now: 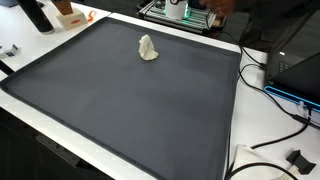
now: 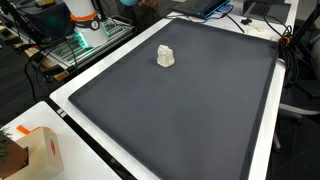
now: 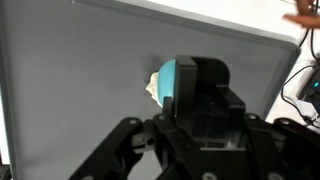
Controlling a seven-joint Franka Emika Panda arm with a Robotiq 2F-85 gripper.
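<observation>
Nearest the wrist lens, the black body of the jaws fills the lower frame, with a round teal thing (image 3: pixel 180 80) held at its top. The jaws are closed on the teal thing. Just left of the teal thing, and partly hidden behind it, a pale crumpled wad (image 3: pixel 154 86) shows against the dark grey mat (image 3: pixel 70 80). In an exterior view, reading left to right, a small box (image 2: pixel 35 150) stands on the white counter (image 2: pixel 62 98) at its near left corner. The robot's base (image 2: pixel 85 25) stands beyond the counter's far left edge. The wad (image 2: pixel 165 57) lies free on the mat, close to the mat's edge on the base side and well apart from its other edges. Black cables (image 1: pixel 268 95) trail over the counter's right edge in an exterior view.
</observation>
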